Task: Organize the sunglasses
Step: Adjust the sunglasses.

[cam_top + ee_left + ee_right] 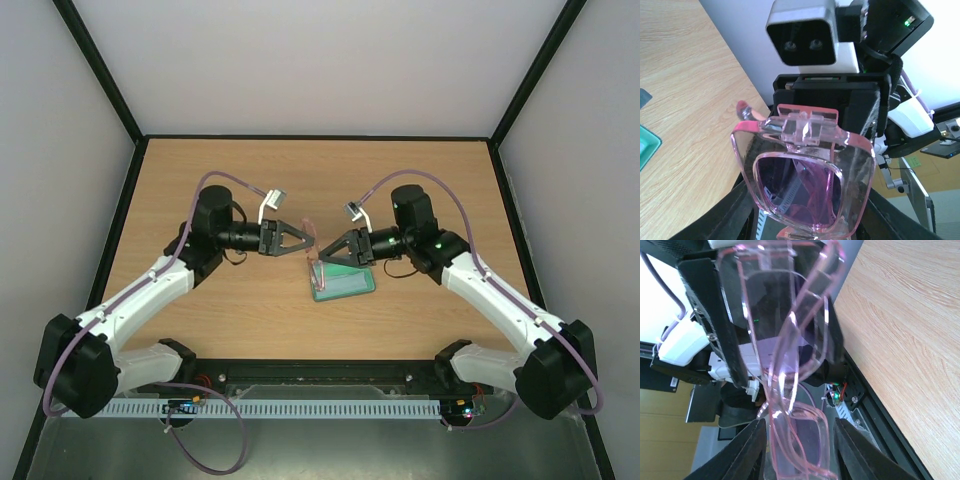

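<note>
Since the thin, pink translucent sunglasses [314, 250] hang midair just above the green-lined oblong case [350, 284], this looks like a handover: left gripper [300, 241] pinches the frame; right gripper [326, 253] straddles it, and I cannot tell whether it grips.

Sunglasses [800, 192]: thin pink translucent frame, purple-tinted lenses. Lifted clear of the surface [250, 170], tilted, caught between left hand [303, 238] and right hand [326, 254], near mid-surface.
</note>
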